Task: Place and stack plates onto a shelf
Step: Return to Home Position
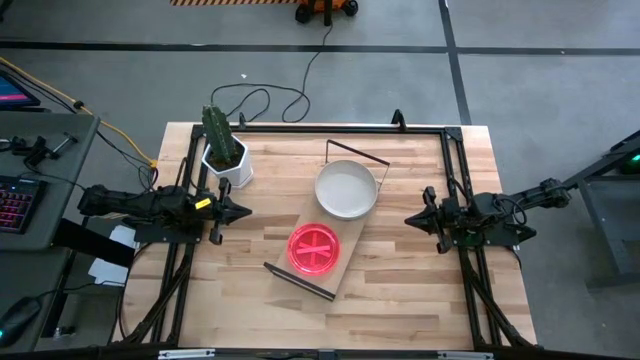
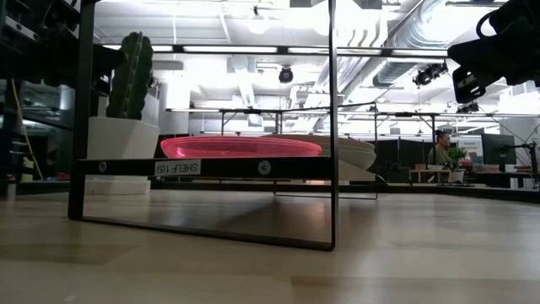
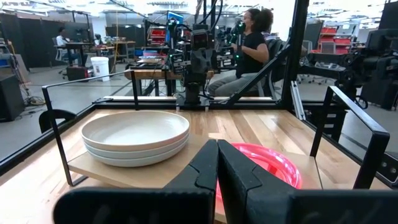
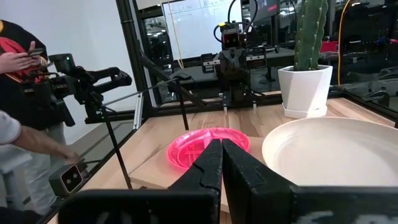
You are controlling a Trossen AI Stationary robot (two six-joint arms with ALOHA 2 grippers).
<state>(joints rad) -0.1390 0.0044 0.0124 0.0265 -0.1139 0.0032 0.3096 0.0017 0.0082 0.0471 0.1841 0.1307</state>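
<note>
A stack of white plates (image 1: 347, 190) rests on the far half of the light wooden shelf (image 1: 303, 222), and a stack of translucent pink plates (image 1: 315, 249) rests on its near half. Black wire frames stand at the shelf's two ends. The white stack (image 3: 135, 137) and the pink stack (image 3: 273, 168) show in the left wrist view, and again as white (image 4: 336, 155) and pink (image 4: 208, 144) in the right wrist view. My left gripper (image 1: 243, 211) hovers shut left of the shelf. My right gripper (image 1: 410, 218) hovers shut right of it. Neither touches anything.
A white pot with a green cactus (image 1: 224, 152) stands on the table's far left, close to the left gripper. A black frame (image 1: 320, 127) runs around the table's edges. People (image 3: 252, 37) are in the room beyond the table.
</note>
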